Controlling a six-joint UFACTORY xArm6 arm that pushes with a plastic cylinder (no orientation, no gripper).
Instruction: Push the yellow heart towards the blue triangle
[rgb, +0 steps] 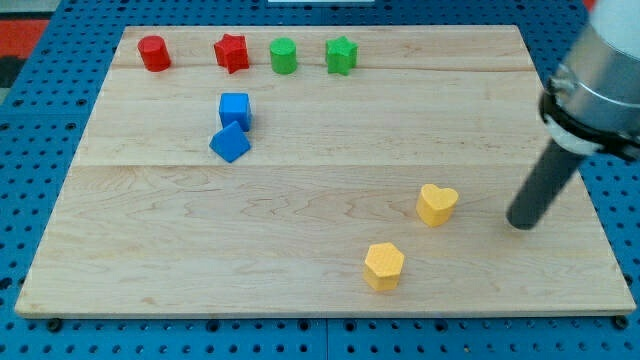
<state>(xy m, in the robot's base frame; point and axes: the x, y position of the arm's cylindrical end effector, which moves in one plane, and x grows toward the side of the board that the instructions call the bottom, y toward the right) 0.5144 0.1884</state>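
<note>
Nearest the view's bottom, a yellow hexagon lies right of centre on the wooden board. Just above and to its right sits the yellow heart, apart from it. My tip rests on the board to the heart's right, near but not touching. There is no claw here, only the rod, so nothing is grasped. Further up, in the left half, the blue triangle touches the blue cube just above it, well apart from the heart. Along the view's top run a red cylinder, red star, green cylinder and green star.
</note>
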